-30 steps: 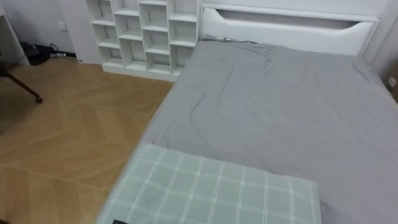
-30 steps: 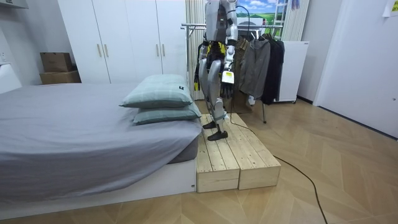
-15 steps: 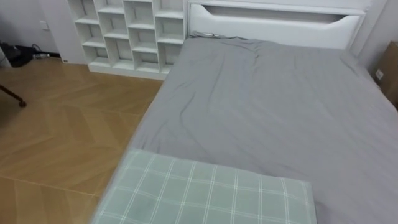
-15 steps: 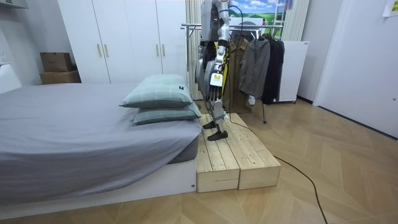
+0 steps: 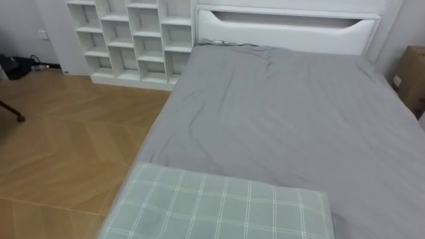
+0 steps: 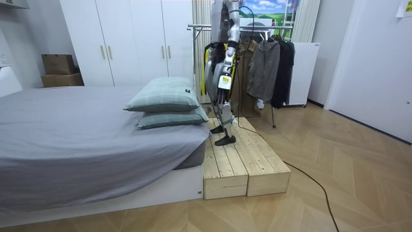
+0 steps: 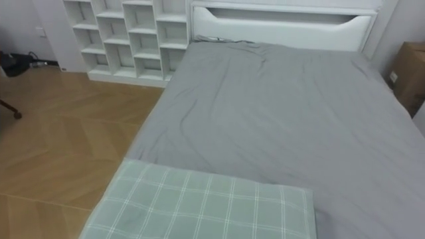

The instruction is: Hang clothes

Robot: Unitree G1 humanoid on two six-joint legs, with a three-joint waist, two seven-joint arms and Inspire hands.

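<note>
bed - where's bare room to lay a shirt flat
The grey sheet is bare from the checked pillow up to the white headboard, edge to edge. Crowded: the pillow end nearest the robot, and the clothes rack behind it.

Over the last second the robot has been turned where it stands on the wooden platform [image 6: 235, 164], toward the bed [image 6: 77, 138]. In the room view its body is now seen more from the side. The left hand [image 6: 221, 95], hung at its side, has been carried a little toward the room view's left.

With that turn the eye views have been swung to the robot's right, a shift of the camera and not of the things. The white shelf [image 5: 126, 40] has been brought closer to the left edge. The chair leg [image 5: 12, 113] has been pushed almost out at the left. A cardboard box [image 5: 413, 76] has been brought in at the right edge. Less of the checked pillow [image 5: 219, 209] is seen at the bottom.
</note>
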